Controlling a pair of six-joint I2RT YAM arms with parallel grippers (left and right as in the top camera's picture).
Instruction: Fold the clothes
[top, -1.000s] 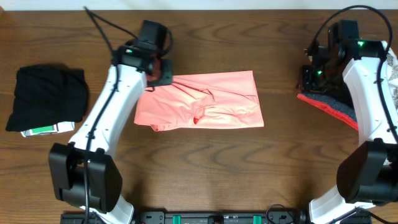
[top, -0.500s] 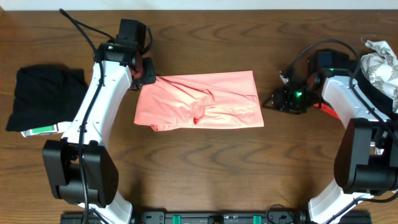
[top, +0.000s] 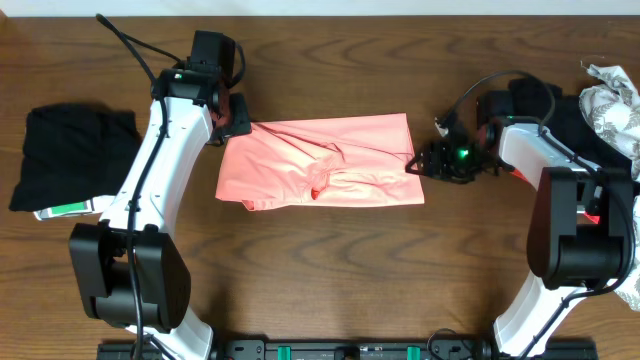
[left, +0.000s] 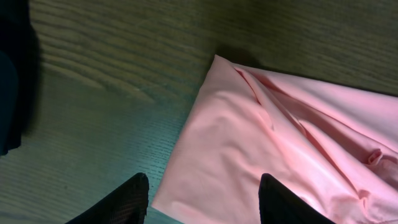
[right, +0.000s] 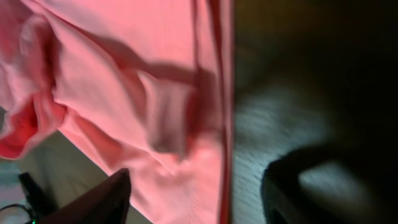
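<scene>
The clothes in play are a salmon-pink T-shirt (top: 320, 165) lying folded into a rough rectangle mid-table, plain side up, with wrinkles near its middle. My left gripper (top: 232, 118) hovers at its far left corner. In the left wrist view the left gripper (left: 202, 199) is open, one finger over wood and one over the pink shirt (left: 280, 143). My right gripper (top: 425, 160) is at the shirt's right edge. The right wrist view shows the right gripper (right: 196, 199) open, straddling the hem of the pink shirt (right: 124, 74).
A folded black garment (top: 70, 155) lies at the far left, on a white and green item (top: 75, 208). At the far right a patterned light cloth (top: 612, 100) and dark clothing (top: 575, 120) sit behind the right arm.
The right arm swung left from the pile at the far right to the shirt's right edge, its jaws spreading. The left gripper shifted a little left off the shirt's corner. The shirt lies unchanged.
</scene>
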